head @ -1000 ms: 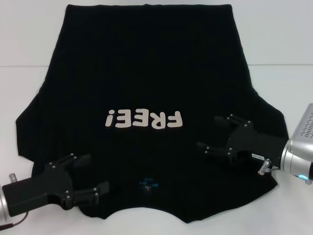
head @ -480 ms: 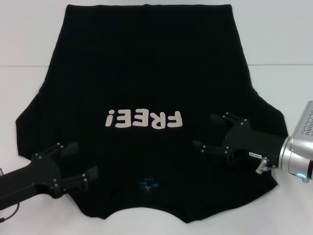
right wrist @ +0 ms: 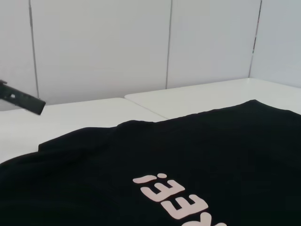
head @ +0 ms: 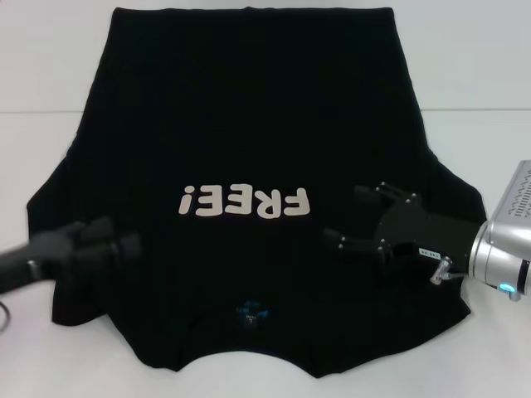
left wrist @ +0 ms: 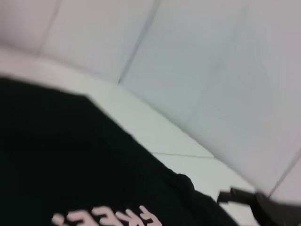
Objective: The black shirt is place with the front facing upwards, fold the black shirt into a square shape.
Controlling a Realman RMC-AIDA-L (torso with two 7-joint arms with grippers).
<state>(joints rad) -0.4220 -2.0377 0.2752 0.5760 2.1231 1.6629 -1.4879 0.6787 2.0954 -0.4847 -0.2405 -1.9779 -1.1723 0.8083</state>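
Observation:
The black shirt point(head: 249, 124) lies flat on the white table, front up, collar toward me, with white "FREE!" lettering point(head: 245, 201) and a small blue neck label point(head: 250, 313). My left gripper point(head: 106, 242) is blurred in motion over the shirt's left sleeve; its fingers look open and empty. My right gripper point(head: 343, 215) is open and empty just above the shirt's right shoulder, right of the lettering. The shirt fills the lower part of the left wrist view point(left wrist: 70, 165) and of the right wrist view point(right wrist: 188, 150).
The white table point(head: 481, 83) shows bare around the shirt on both sides, with a seam line across it. White wall panels point(right wrist: 141, 47) stand behind it. The right gripper shows far off in the left wrist view point(left wrist: 249, 200).
My left gripper has swung left and away from me, from beside the collar to over the left sleeve. My right gripper has crept slightly left and farther onto the shirt. The shirt has not moved.

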